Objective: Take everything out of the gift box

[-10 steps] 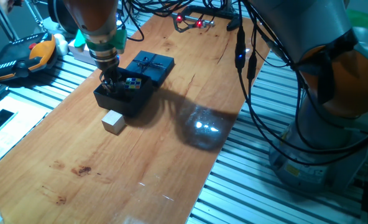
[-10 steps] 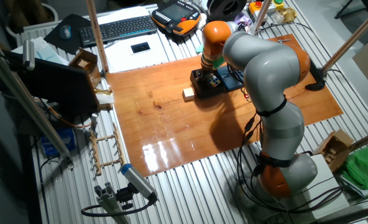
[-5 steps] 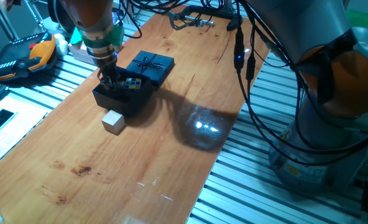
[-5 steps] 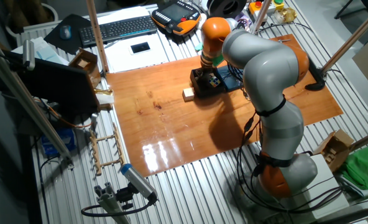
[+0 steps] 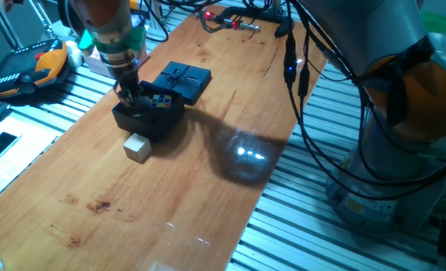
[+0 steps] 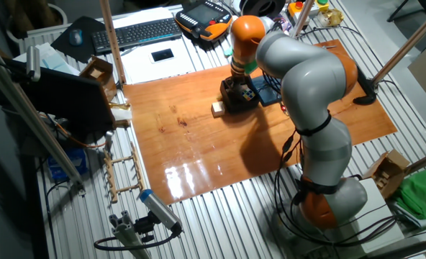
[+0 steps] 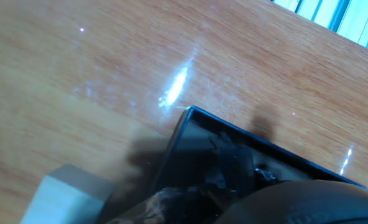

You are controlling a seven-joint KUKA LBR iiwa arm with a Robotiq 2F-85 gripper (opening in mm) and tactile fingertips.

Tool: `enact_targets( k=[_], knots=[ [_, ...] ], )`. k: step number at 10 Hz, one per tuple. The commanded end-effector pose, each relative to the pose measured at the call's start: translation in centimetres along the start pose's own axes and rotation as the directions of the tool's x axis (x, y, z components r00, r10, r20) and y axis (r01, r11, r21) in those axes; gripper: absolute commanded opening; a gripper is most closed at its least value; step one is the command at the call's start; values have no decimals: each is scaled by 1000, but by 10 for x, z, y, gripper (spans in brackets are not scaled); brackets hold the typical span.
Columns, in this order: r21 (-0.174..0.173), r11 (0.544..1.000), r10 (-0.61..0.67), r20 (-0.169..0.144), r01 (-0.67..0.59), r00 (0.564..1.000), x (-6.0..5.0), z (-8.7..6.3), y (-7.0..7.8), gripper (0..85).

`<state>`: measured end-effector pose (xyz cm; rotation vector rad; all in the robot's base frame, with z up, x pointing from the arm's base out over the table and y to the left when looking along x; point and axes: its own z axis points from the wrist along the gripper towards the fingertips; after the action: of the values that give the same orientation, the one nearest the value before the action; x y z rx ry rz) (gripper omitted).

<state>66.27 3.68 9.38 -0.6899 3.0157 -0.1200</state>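
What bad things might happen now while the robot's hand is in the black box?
1. The gripper sits close to a wall of the box, so lifting might drag or tip the box.
2. The puzzle cube lies right beside the fingers and might get knocked.
3. The beige cube rests just outside the box; if the box slides, it may be pushed along the table.

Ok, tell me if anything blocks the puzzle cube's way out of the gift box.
Nothing visible does. The lid lies off behind the gift box, so the top is open. The puzzle cube sits uncovered beside the gripper, which occupies the box's other side.
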Motion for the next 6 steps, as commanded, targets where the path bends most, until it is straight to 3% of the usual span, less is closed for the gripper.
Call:
enact_targets(
  k=[1,6],
  knots=[
    [1,1000,5,-5,-5,1000,2,-6,2,7],
    [0,998,63,-26,-63,998,16,-43,13,7]
  ],
)
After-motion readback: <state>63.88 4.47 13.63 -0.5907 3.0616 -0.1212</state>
